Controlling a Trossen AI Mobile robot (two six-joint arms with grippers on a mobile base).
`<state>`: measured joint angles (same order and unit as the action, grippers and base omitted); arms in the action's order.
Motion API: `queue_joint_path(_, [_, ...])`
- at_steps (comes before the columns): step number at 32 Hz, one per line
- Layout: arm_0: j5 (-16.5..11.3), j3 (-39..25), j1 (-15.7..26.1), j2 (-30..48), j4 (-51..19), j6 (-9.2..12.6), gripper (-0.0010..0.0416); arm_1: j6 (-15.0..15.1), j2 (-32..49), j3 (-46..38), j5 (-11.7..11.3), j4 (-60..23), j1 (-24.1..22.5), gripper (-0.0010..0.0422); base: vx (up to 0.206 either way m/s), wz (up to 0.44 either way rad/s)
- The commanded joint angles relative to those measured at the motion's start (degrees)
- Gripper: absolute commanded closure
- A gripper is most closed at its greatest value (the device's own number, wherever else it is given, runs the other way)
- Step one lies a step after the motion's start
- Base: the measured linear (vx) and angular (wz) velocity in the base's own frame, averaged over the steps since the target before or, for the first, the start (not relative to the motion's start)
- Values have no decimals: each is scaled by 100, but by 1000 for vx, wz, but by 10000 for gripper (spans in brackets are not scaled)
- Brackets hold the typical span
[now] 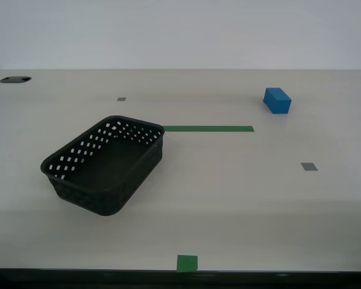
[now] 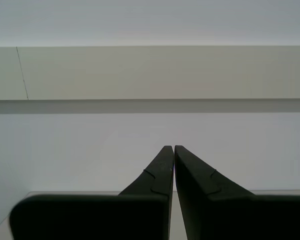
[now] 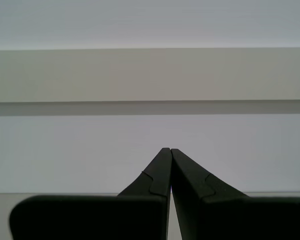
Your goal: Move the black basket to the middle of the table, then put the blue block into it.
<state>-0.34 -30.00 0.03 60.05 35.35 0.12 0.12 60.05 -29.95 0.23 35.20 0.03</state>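
Starting with both my first gripper [image 3: 169, 150] and my second gripper [image 2: 173, 147] pinched closed, empty, nowhere near the black basket [image 1: 105, 164], I risk tipping it by a lattice-rim grab.

Our matte black, wedge-shaped first gripper [image 3: 170, 150] shows only in its own wrist view: two smooth plastic fingers [image 3: 157, 175] tapering to thin tips, each with a small stepped notch along its side, rising from broad flat black bases. Our matte black second gripper [image 2: 173, 147] looks identical, notched fingers [image 2: 195, 172] included.
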Motion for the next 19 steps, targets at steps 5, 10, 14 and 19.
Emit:
queue_joint_path(5, [0,-4,2,0,15,2,405,4,-2,-46,4,7,-2,412,0,0])
queue_joint_path(10, [0,-4,2,0,17,2,405,7,-2,-46,4,7,0,412,0,0])
queue_joint_path(14, [0,-4,2,0,17,2,405,2,-2,-46,4,4,-2,412,0,0])
queue_joint_path(19, [0,-4,2,0,11,4,405,-66,-2,-46,76,-13,-7,412,0,0])
